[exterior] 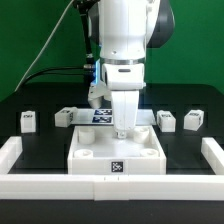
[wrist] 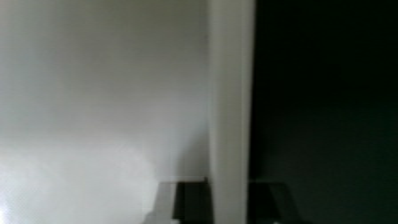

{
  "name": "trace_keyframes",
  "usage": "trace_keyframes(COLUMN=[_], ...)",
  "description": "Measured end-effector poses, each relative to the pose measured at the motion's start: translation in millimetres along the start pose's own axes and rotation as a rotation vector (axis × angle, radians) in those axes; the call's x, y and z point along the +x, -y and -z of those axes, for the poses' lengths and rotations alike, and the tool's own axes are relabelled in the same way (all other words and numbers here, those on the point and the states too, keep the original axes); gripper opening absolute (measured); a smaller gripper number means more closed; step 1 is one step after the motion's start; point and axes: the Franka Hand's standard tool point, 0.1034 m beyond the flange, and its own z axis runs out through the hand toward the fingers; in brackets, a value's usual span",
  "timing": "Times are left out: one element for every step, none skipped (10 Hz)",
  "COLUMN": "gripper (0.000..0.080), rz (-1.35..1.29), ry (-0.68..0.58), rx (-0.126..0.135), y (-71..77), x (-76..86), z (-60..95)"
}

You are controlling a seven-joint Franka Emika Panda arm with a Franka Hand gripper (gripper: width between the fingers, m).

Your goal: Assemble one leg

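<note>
Four alike along the far edge of the table [exterior: 40, 140]; the leg [exterior: 166, 120] untouched there. Gripper [exterior: 122, 130] down at the rim of the tabletop [exterior: 85, 152], perhaps pinching, impossible to tell. Square it before fetching.

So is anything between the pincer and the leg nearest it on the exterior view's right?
Yes. The pincer is low at the tray's far edge, and a round peg and the tray's rim lie between it and the leg.

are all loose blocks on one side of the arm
No, blocks lie on both sides of the arm.
</note>
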Motion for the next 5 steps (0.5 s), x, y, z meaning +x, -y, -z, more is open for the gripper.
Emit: trace_keyframes(gripper=[0.0058, 0.0058, 0.0058, 0.0058, 0.0058], rz=[0.0, 0.0, 0.0, 0.0, -0.017], ry=[0.0, 0.0, 0.0, 0.0, -0.002], rx=[0.0, 0.0, 0.0, 0.0, -0.001], y=[0.0, 0.0, 0.0, 0.0, -0.3], x=[0.0, 0.0, 0.0, 0.0, 3.6], z=[0.0, 0.0, 0.0, 0.0, 0.1])
